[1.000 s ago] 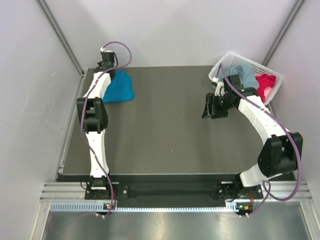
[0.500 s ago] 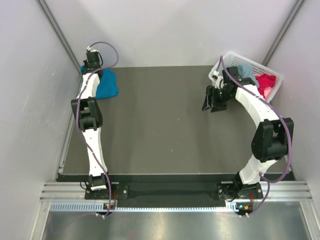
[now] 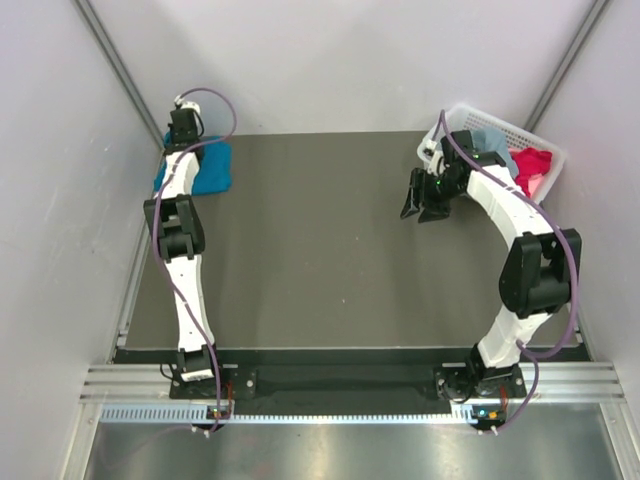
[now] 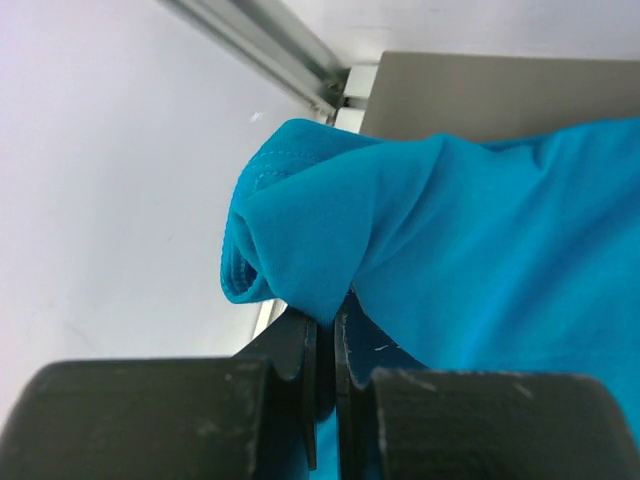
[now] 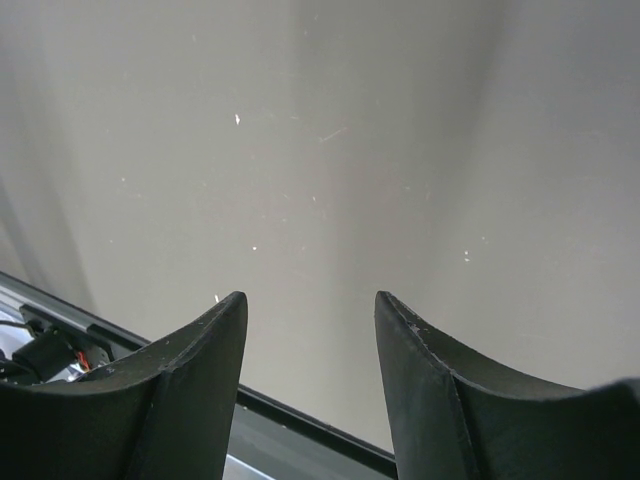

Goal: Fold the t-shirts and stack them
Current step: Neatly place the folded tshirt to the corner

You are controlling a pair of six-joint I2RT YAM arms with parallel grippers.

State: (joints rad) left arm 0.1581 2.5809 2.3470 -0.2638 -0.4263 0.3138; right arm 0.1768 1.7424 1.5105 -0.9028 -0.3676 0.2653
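Dark grey tabletop fills the overhead view between pale walls. At its far left corner lies the teal-blue t-shirt, folded into a small rough rectangle, with the left tool on its far left edge. At the far right corner stands a white lattice basket holding the grey-blue t-shirt and, to its right, the red-pink t-shirt. The right tool hangs over bare tabletop just left of the basket and a little nearer, and it faces away from the basket. Both basket shirts therefore lie to its far right, behind where it points. The right arm is by far the nearer to them; the left arm is well apart, across the whole tabletop. From the left wrist, the two fingers are pressed together on a fold of teal cloth, which bulges above them and spreads off to the right beside the wall. From the right wrist, the fingers stand spread with nothing between them, and only bare tabletop shows ahead. To my eye, fetching the next shirt turns on this tool swinging round to the far right, back over the basket.
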